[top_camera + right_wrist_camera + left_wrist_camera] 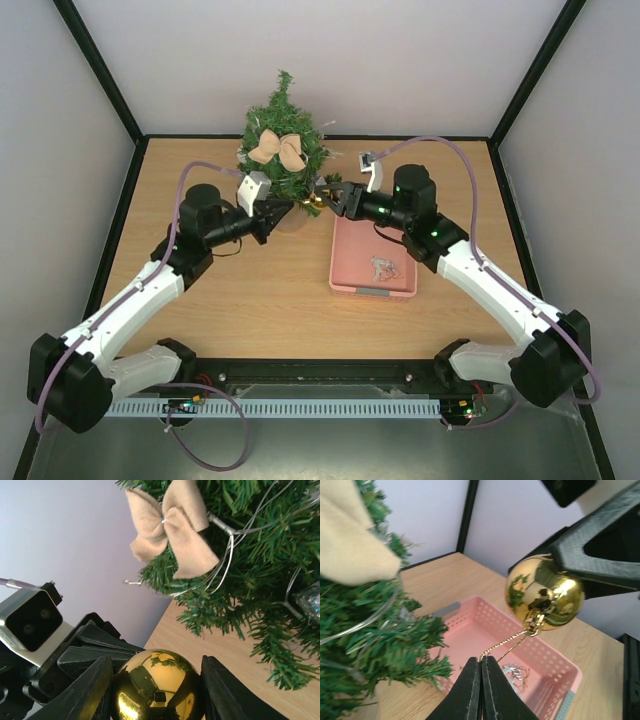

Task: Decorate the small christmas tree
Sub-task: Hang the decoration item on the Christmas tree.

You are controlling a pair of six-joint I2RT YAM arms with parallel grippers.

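The small christmas tree (283, 140) stands at the back of the table with a beige bow (277, 149) on it. It also shows in the left wrist view (370, 640) and the right wrist view (250, 580). My right gripper (337, 196) is shut on a gold bauble (157, 685), just right of the tree's base. My left gripper (481, 661) is shut on the bauble's gold string loop (507, 642), below the bauble (545, 592). In the top view the left gripper (283, 208) faces the right one across the bauble (318, 203).
A pink plastic basket (345, 270) lies right of centre, under the right arm, with a silver ornament (383, 266) inside. It shows in the left wrist view (470, 625) too. A silver ornament (307, 600) and silver wire hang on the tree. Walls enclose the table.
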